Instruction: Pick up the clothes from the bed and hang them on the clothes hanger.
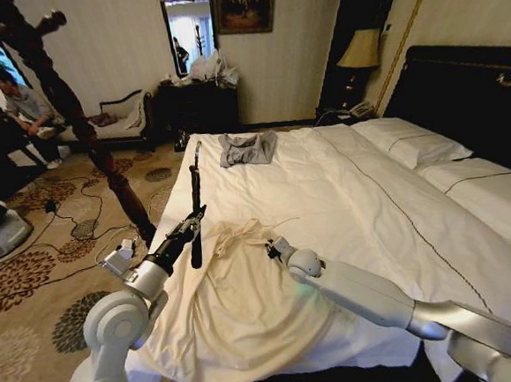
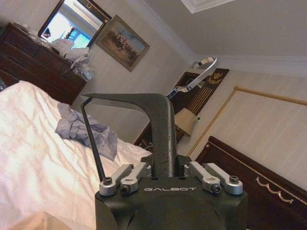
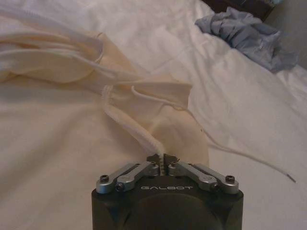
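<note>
On the near bed, right gripper pinches the cream shirt at its neckline; lift gently toward the left gripper, which clamps the hanger.

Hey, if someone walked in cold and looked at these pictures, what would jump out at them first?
Probably the cream shirt spread over the near corner of the white bed, with the right gripper pinching its collar edge. Next, the left gripper holding a black clothes hanger upright beside the shirt. A small grey garment lies farther up the bed.
</note>
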You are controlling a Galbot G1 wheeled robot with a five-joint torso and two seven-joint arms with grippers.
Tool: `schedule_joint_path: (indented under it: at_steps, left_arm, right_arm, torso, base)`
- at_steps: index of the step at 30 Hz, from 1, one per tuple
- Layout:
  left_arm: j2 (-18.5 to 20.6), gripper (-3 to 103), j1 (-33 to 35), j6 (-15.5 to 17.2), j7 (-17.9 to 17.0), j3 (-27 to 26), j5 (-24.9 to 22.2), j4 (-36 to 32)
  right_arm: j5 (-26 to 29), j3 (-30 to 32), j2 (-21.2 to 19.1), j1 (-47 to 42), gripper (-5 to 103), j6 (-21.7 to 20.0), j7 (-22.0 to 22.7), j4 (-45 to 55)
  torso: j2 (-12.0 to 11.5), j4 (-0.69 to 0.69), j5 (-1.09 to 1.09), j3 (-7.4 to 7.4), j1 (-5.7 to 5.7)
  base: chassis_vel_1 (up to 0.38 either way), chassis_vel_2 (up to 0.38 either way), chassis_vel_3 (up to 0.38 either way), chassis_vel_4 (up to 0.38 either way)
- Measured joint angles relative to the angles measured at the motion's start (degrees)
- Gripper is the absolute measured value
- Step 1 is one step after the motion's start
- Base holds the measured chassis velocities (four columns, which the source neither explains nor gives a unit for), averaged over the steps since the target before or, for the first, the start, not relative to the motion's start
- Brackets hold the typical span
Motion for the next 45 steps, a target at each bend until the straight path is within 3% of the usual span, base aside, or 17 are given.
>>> schedule_joint_path:
  at_steps: [6, 9, 12, 13, 16, 17, 20, 23, 26, 32, 37, 45]
  left_arm:
    - [-1.2, 23, 1.4, -0.4, -0.1, -0.2, -0.3, 0.2]
    - [-1.4, 23, 1.7, -0.5, -0.1, -0.1, -0.6, 0.1]
    - [-1.4, 23, 1.7, -0.3, -1.1, 1.1, -3.6, 0.0]
    - [-1.4, 23, 1.7, -0.3, -1.1, 1.1, -3.6, 0.0]
    - [-2.1, 23, 3.1, 0.3, -1.5, 3.8, -8.7, 0.0]
    - [-2.1, 23, 3.1, 0.3, -1.5, 3.8, -8.7, 0.0]
    - [-2.1, 23, 4.9, 2.3, -1.5, 8.6, -16.1, -0.3]
    - [-0.4, 23, 5.5, 3.7, -1.1, 12.8, -18.7, -0.2]
    - [1.3, 23, 6.0, 4.6, -0.5, 16.8, -19.3, 0.2]
    - [0.9, 23, 6.6, 4.8, 0.0, 20.1, -18.9, 2.1]
    - [-1.7, 23, 5.2, 4.7, 0.6, 22.6, -17.3, 5.1]
    - [-6.1, 23, 0.6, 4.5, 0.7, 22.9, -18.4, 7.3]
  right_arm:
    - [1.4, 1.7, 0.0, -0.2, 1, 3.3, -0.2, -0.8]
    - [5.0, 3.9, -1.1, -0.5, 1, 4.1, -0.2, 0.2]
    - [13.2, 10.0, -4.3, -1.4, 1, 6.4, -1.1, 3.0]
    - [13.2, 10.0, -4.3, -1.4, 1, 6.4, -1.1, 3.0]
    - [20.6, 15.5, -7.6, -1.8, 1, 9.8, -2.8, 4.7]
    - [20.6, 15.5, -7.6, -1.8, 1, 9.8, -2.8, 4.7]
    - [24.1, 19.0, -9.3, -1.9, 1, 12.2, -3.4, 4.9]
    - [24.7, 20.6, -9.4, -2.1, 1, 12.8, -3.4, 4.6]
    - [25.1, 22.5, -9.2, -2.4, 1, 13.6, -3.1, 4.0]
    - [26.2, 25.4, -9.8, -2.6, 1, 15.4, -3.7, 4.3]
    - [29.3, 29.2, -11.5, -3.0, 1, 19.4, -5.3, 9.1]
    - [32.4, 32.5, -14.8, -5.8, 1, 22.5, -7.2, 18.5]
  torso:
    - [0.0, 0.01, 0.0, 0.0, 0.0]
    - [0.0, 0.02, 0.01, 0.0, 0.0]
    - [0.0, -0.01, 0.02, 0.0, 0.0]
    - [0.0, -0.01, 0.02, 0.0, 0.0]
    - [0.0, -0.01, 0.0, 0.0, 0.0]
    - [0.0, -0.01, 0.0, 0.0, 0.0]
    - [0.0, 0.0, 0.01, -0.01, 0.0]
    - [0.0, 0.0, 0.02, 0.0, -0.01]
    - [0.0, 0.0, 0.02, 0.0, 0.0]
    - [0.0, 0.01, 0.01, 0.0, 0.0]
    - [0.0, 0.0, 0.0, 0.0, -0.01]
    - [0.0, -0.01, 0.0, 0.0, -0.01]
  base:
    - [0.0, 0.0, 0.0, 0.0]
    - [0.0, 0.0, 0.0, 0.0]
    - [0.0, 0.0, 0.0, 0.0]
    - [0.0, 0.0, 0.0, 0.0]
    - [0.0, 0.0, 0.0, 0.0]
    - [0.0, 0.0, 0.0, 0.0]
    - [0.0, 0.0, 0.0, 0.0]
    - [0.0, 0.0, 0.0, 0.0]
    - [0.0, 0.0, 0.0, 0.0]
    - [0.0, 0.0, 0.0, 0.0]
    - [0.0, 0.0, 0.0, 0.0]
    - [0.0, 0.0, 0.0, 0.0]
